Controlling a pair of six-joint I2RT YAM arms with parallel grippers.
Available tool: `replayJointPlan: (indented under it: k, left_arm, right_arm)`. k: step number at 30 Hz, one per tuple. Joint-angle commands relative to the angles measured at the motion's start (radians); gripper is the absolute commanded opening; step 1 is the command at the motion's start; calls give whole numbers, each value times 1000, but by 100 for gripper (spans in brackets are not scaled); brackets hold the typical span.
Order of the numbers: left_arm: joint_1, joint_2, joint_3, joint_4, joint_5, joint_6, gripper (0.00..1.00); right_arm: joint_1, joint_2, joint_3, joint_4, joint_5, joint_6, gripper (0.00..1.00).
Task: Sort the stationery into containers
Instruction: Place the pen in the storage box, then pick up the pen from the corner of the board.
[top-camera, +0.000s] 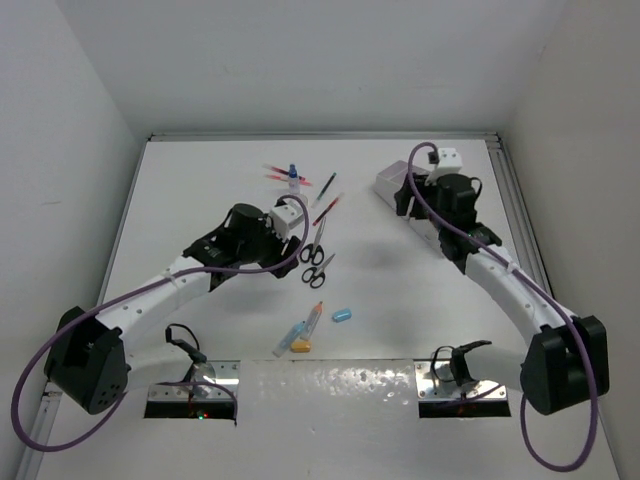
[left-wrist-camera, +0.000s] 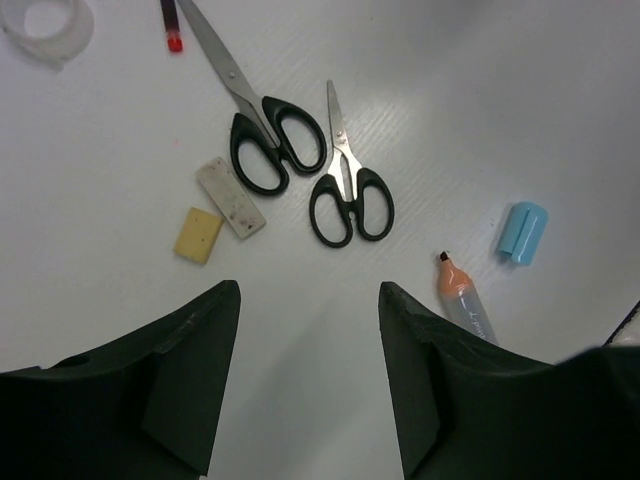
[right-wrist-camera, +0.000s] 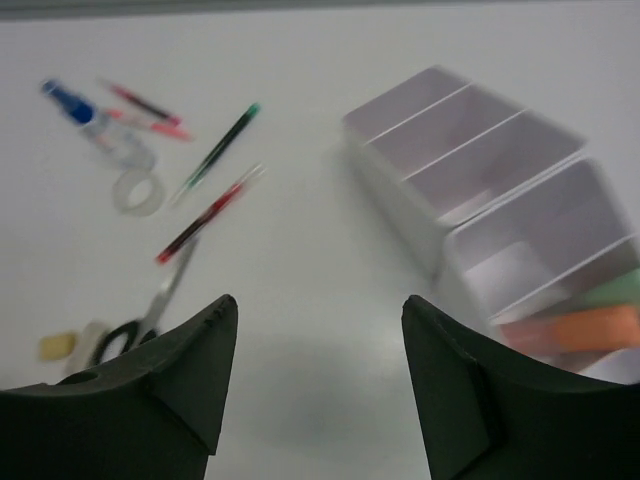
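scissors (left-wrist-camera: 252, 98) lie lengthwise, blades pointing away

No readable text, label, brand, number or sign on anything in view

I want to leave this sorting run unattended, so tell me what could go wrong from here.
The larger scissors and smaller scissors lie close together ahead of the open left gripper, so closing on one could drag the other. The grey eraser and yellow eraser sit just as close, so a grab may take both or flick one away. The open right gripper hangs near the white organiser, and a careless swing could shove it.
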Motion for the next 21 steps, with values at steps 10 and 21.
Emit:
replayJointPlan:
  k: [10,21]
  left_arm:
    - [-114,-29,-31,-59,-25,-129,51]
    - [-212,22,-84,-21,-59,-297,53]
  right_arm:
    - [385,-107,-162,-317,318,557,60]
    - [517,-275,-265,-467,432,775,62]
